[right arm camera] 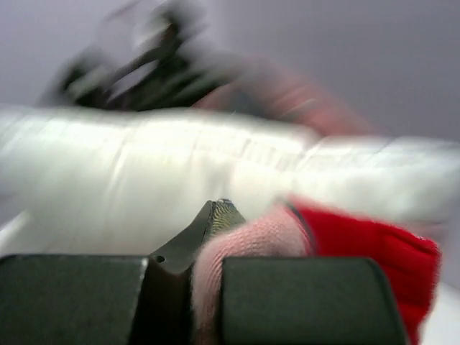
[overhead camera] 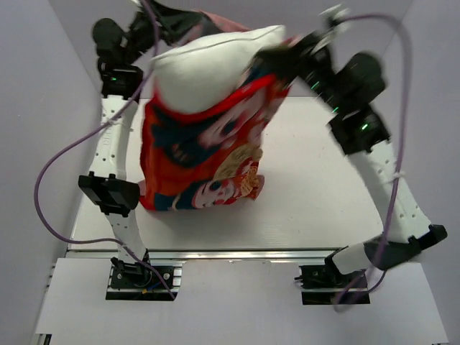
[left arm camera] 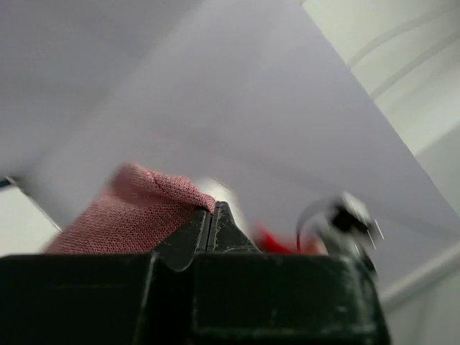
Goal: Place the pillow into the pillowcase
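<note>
- Pillow (overhead camera: 215, 65) — lower part hidden inside pillowcase (overhead camera: 205, 154).
- Left gripper (left arm camera: 213, 214) — pinched shut on pillowcase's pink edge.
- Right gripper (right arm camera: 224, 215) — clamped on pillowcase edge; view badly blurred.

A white tabletop (overhead camera: 316, 194) with a faintly speckled surface fills the middle of the overhead view. Plain lavender walls (overhead camera: 36, 108) rise along its left, right and far sides. A silver metal rail (overhead camera: 237, 254) runs along the tabletop's near edge. A flat white panel (overhead camera: 237, 305) lies just in front of that rail.
</note>
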Action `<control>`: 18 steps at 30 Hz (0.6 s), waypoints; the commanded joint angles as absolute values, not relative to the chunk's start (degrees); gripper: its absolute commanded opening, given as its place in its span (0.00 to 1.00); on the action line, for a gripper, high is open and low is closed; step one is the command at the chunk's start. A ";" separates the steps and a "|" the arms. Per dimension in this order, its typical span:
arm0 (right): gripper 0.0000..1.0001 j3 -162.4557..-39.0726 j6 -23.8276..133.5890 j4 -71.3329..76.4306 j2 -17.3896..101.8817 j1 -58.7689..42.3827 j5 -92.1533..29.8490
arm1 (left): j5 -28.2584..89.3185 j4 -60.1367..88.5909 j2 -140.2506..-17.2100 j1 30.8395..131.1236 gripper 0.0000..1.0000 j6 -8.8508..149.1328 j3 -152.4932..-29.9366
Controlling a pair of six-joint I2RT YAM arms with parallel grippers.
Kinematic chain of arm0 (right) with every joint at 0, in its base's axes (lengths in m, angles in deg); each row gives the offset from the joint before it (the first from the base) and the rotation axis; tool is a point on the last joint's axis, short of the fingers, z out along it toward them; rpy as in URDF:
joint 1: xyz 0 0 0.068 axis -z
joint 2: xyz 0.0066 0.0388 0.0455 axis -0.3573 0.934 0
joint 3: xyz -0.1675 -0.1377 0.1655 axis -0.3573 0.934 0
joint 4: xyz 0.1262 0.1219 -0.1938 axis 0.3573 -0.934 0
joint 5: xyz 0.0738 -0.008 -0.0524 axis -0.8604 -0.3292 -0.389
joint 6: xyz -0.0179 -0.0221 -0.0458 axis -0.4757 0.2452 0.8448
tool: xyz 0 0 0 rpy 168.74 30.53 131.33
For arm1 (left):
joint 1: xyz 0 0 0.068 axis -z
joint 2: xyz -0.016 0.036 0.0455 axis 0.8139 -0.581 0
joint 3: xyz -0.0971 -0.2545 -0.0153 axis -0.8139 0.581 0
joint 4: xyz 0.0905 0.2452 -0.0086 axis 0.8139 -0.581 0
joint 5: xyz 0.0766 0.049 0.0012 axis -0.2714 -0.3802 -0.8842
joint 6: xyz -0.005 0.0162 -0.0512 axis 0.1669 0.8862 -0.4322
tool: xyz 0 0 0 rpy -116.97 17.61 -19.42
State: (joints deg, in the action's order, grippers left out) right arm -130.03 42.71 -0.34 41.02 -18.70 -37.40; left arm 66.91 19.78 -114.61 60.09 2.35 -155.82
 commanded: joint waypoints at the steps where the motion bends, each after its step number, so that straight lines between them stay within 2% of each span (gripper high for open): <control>1: 0.00 -143.13 37.99 9.66 46.72 4.86 -33.26 | 72.01 23.02 -108.28 69.50 0.00 3.23 -157.83; 2: 0.00 -151.78 35.27 7.73 49.38 8.33 -34.05 | 72.62 22.15 -106.61 70.82 0.00 4.10 -157.13; 4: 0.00 -157.21 28.42 3.26 53.78 11.96 -39.49 | 72.02 20.57 -100.55 71.97 0.00 8.14 -151.78; 5: 0.00 -157.32 27.34 3.32 53.19 11.19 -41.51 | 70.19 17.69 -98.62 71.28 0.00 9.81 -149.85; 6: 0.00 -151.23 26.20 4.89 51.53 9.35 -47.71 | 69.39 16.09 -97.47 67.18 0.00 11.91 -148.00; 9: 0.00 -134.80 34.06 9.47 41.44 -10.47 -47.35 | 65.18 12.56 -98.50 57.69 0.00 12.38 -148.59; 10: 0.00 -131.95 38.97 10.17 38.02 -22.36 -46.72 | 63.51 11.87 -101.64 56.34 0.00 12.37 -151.90; 13: 0.00 -130.94 41.83 7.55 37.80 -36.85 -42.59 | 60.07 14.12 -110.51 55.01 0.00 7.83 -162.95; 16: 0.00 -134.09 45.77 6.31 39.90 -37.43 -38.83 | 60.50 22.83 -112.05 55.62 0.00 -0.27 -163.37; 18: 0.00 -137.00 51.58 6.39 41.23 -33.15 -33.21 | 62.34 22.67 -109.95 57.20 0.00 -0.37 -162.14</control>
